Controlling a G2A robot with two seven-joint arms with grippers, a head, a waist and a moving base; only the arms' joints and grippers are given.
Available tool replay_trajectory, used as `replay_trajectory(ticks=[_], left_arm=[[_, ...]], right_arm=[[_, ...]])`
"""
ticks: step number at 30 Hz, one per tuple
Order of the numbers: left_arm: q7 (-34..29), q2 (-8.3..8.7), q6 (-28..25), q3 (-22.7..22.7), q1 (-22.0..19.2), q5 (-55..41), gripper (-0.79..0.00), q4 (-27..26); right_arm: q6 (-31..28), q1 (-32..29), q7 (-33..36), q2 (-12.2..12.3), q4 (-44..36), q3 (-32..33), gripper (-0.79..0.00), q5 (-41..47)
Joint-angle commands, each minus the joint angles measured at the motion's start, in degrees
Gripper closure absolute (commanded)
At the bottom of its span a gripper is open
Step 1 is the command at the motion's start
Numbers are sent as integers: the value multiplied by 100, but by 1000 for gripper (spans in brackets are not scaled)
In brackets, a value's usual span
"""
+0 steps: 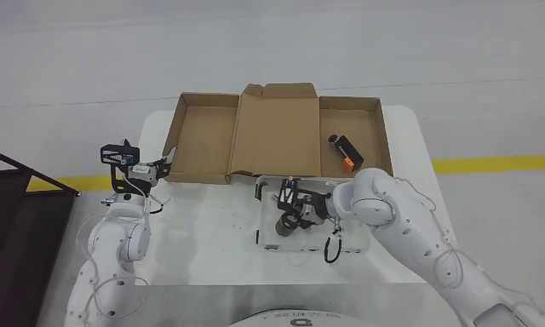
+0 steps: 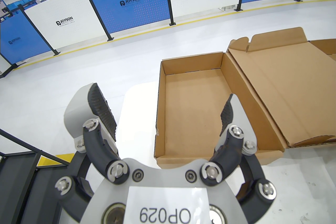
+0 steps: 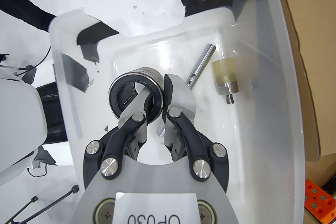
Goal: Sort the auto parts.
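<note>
Picking is in hand. The right gripper (image 3: 156, 89) is down in the bin (image 3: 265, 25), pinching the bearing (image 3: 118, 97) by its wall, one finger in the bore and one outside. A rod (image 3: 200, 66) and plug (image 3: 224, 75) lie beside it. Seen from the top, the bin sits at 6 o'clock of the box (image 1: 204, 140). The left gripper (image 2: 162, 100), spread and holding nothing, hangs at the box's 9 o'clock. The next move probably calls for a straight lift clear of the rim, then a carry toward 12 o'clock.

The table (image 1: 204, 233) holds 1 open cardboard box (image 1: 277, 135) ahead of the left gripper (image 2: 162, 96), and 1 clear bin (image 3: 278, 57) around the right gripper (image 3: 157, 88).
</note>
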Motion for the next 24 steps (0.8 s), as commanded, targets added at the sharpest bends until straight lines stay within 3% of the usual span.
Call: replay_trajectory(ticks=[1, 4, 7, 9, 16, 24], left_arm=[[0, 0, 0, 0, 0, 0, -785, 0], [0, 0, 0, 0, 0, 0, -785, 0], [0, 0, 0, 0, 0, 0, -785, 0], [0, 0, 0, 0, 0, 0, -785, 0], [0, 0, 0, 0, 0, 0, -785, 0], [0, 0, 0, 0, 0, 0, -785, 0]], right_arm=[[-144, -114, -166, 55, -115, 194, 0, 49], [-289, -303, -520, 129, -235, 488, 0, 50], [-989, 188, -1015, 179, 736, 949, 0, 211], [-1239, -100, -1054, 184, 330, 711, 0, 218], [-1239, -100, -1054, 184, 330, 711, 0, 218], [-1374, -131, -1882, 206, 195, 850, 0, 339]])
